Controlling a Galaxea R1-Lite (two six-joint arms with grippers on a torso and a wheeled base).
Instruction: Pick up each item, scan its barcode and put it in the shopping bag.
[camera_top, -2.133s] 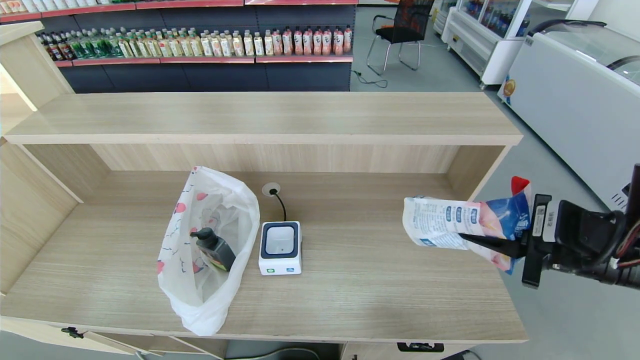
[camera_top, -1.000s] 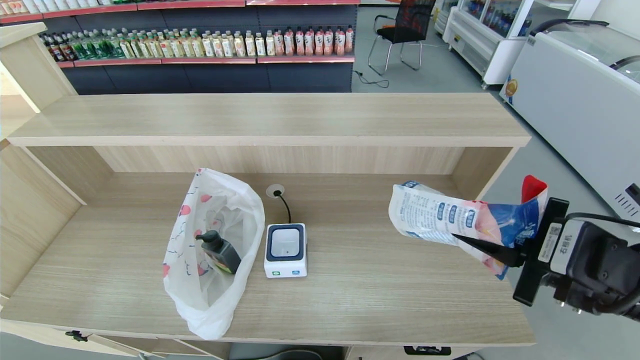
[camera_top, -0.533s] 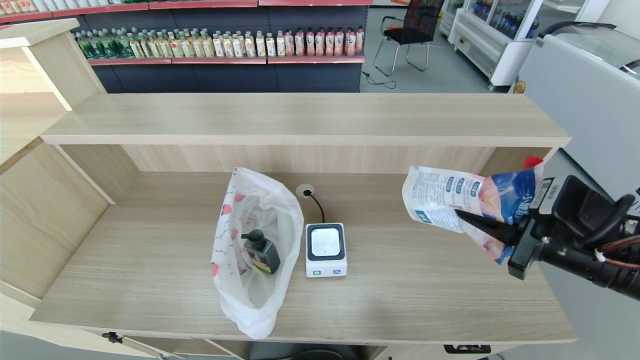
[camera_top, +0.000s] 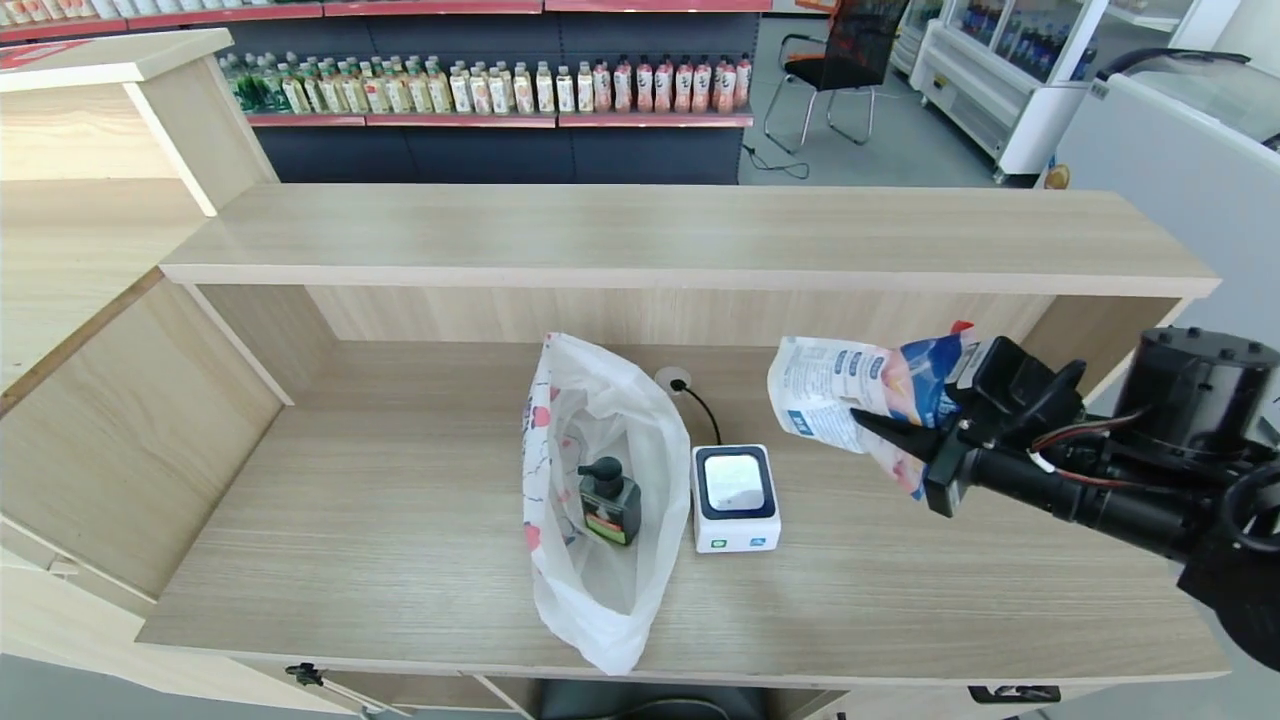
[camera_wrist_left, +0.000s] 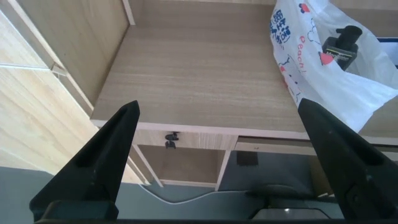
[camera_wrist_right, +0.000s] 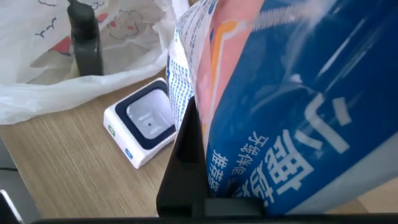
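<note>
I hold the pouch (camera_top: 838, 385) clamped in the right gripper (camera_top: 882, 428), airborne right of the scanner (camera_top: 735, 486), bare counter (camera_top: 900, 585) beneath; left gripper (camera_wrist_left: 219, 109) gapes empty off the counter's front edge, near the shopping bag (camera_top: 565, 400)

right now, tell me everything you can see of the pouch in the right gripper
The pouch is a soft, glossy plastic pack: white with blue print at its free end, blue and pink toward the held end, a red tip beyond that. Crinkled and lying roughly sideways, it is clamped by the right gripper above the counter, to the right of the scanner. Nothing else touches it.
</note>
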